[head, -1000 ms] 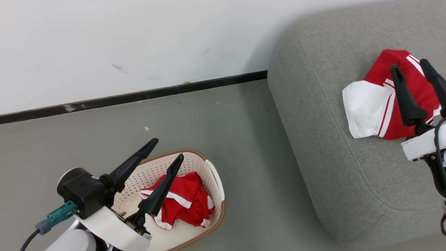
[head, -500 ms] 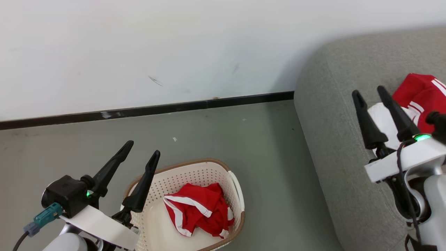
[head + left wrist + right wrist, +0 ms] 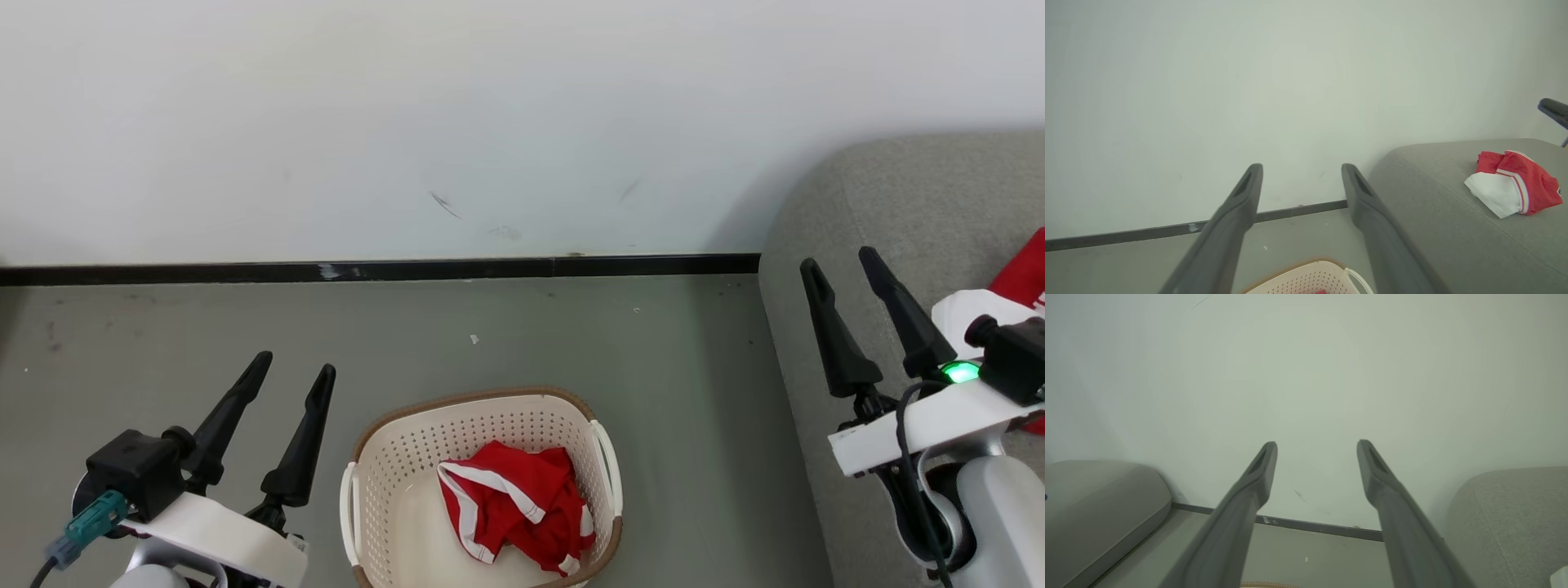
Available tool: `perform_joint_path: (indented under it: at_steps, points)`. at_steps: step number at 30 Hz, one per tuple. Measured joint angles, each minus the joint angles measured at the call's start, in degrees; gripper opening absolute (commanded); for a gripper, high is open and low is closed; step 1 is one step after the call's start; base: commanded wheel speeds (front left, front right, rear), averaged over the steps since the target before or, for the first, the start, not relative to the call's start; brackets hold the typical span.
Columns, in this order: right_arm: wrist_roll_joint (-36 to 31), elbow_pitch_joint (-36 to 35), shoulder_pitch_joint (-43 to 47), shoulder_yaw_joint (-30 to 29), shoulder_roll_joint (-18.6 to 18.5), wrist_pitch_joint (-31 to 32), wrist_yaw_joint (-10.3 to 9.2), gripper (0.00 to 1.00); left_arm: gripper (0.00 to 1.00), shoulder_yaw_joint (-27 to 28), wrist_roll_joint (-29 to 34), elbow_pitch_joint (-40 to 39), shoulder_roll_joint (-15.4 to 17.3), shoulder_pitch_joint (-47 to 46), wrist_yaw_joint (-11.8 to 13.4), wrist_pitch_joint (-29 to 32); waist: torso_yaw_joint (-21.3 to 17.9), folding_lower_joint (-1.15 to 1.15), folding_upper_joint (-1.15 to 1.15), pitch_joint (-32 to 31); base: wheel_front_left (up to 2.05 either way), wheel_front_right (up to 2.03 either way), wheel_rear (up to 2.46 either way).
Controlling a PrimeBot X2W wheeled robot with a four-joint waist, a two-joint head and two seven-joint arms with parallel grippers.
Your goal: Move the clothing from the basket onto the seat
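Between loads, left gripper (image 3: 295,363) and right gripper (image 3: 838,257) gape empty; next, dip into the basket (image 3: 473,398) (six o'clock) for the red clothing (image 3: 514,502).

No text, brand, number or sign can be read anywhere. The basket (image 3: 473,398), the red and white clothing (image 3: 514,506) inside it and the grey seat (image 3: 898,196) show no legible lettering.
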Motion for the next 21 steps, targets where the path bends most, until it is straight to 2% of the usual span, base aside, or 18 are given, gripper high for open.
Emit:
perform_joint_path:
  at_steps: [21]
  points:
    - [-5.59,2.12,12.22,-2.48,2.71,-2.43,0.0,1.0,1.0,3.46,-1.89,4.78,-1.51,6.16,2.09,-0.75,6.98,0.0,0.0,-3.09,0.0,0.0,0.0]
